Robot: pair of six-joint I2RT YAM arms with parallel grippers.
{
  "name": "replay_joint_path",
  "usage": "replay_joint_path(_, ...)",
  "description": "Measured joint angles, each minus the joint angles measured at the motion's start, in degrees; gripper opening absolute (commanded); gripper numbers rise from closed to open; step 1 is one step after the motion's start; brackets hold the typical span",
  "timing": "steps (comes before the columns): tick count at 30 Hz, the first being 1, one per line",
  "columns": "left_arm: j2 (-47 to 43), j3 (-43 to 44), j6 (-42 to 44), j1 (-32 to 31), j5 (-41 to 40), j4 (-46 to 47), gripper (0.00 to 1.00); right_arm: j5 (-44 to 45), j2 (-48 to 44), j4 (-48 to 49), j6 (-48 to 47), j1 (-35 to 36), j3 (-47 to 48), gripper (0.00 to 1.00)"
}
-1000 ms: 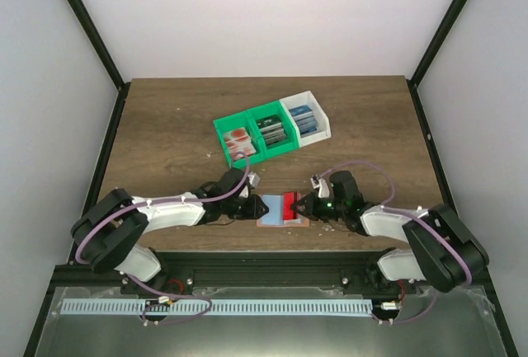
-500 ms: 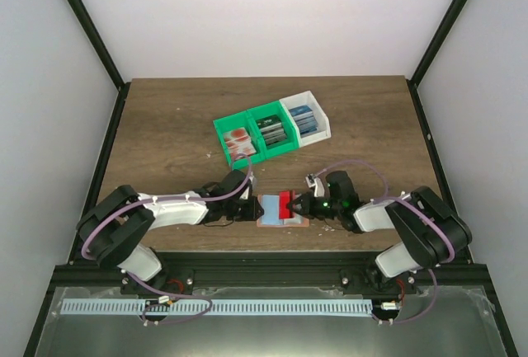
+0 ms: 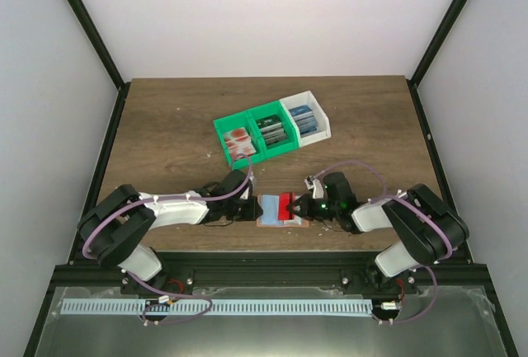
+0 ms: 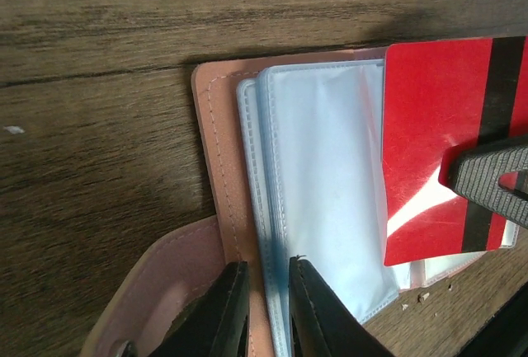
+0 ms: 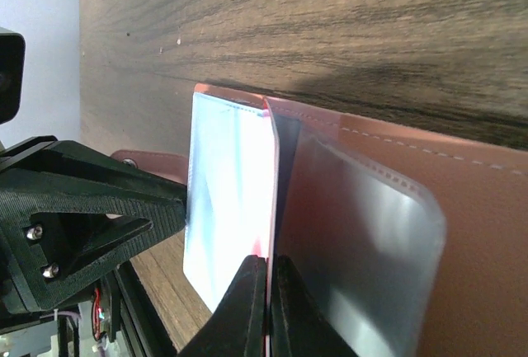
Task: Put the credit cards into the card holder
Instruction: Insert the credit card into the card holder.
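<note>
The salmon card holder (image 3: 266,222) lies open near the table's front edge, its clear sleeves (image 4: 322,192) fanned out. My left gripper (image 4: 266,295) is part open over the sleeves' left edge, beside the leather cover (image 4: 216,167). One of the credit cards, a red card (image 4: 429,167) with a dark stripe, hangs over the sleeves' right half. My right gripper (image 5: 269,291) is shut on it and holds it edge-on between two sleeves (image 5: 355,241). In the top view the two grippers (image 3: 252,207) (image 3: 295,205) face each other across the holder. More cards sit in the bins.
A row of green bins (image 3: 252,136) and one white bin (image 3: 305,118) stands at mid-table, holding red-and-white, dark and blue cards. The table's front edge and a black rail (image 3: 264,258) run just below the card holder. Small crumbs (image 4: 417,298) lie by the holder.
The right gripper has carried the red card a little to the left, further over the sleeves. The left jaws have narrowed over the sleeve edges.
</note>
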Motion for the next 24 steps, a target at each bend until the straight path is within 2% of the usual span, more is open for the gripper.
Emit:
replay_joint_path(9,0.2,0.3,0.0,0.0,-0.2,-0.4,0.16,3.8,-1.6,-1.1,0.2,0.4,0.0,0.0)
replay_joint_path(24,0.5,0.4,0.0,0.0,-0.2,-0.3,0.15,2.3,1.1,2.5,1.6,5.1,0.7,0.01)
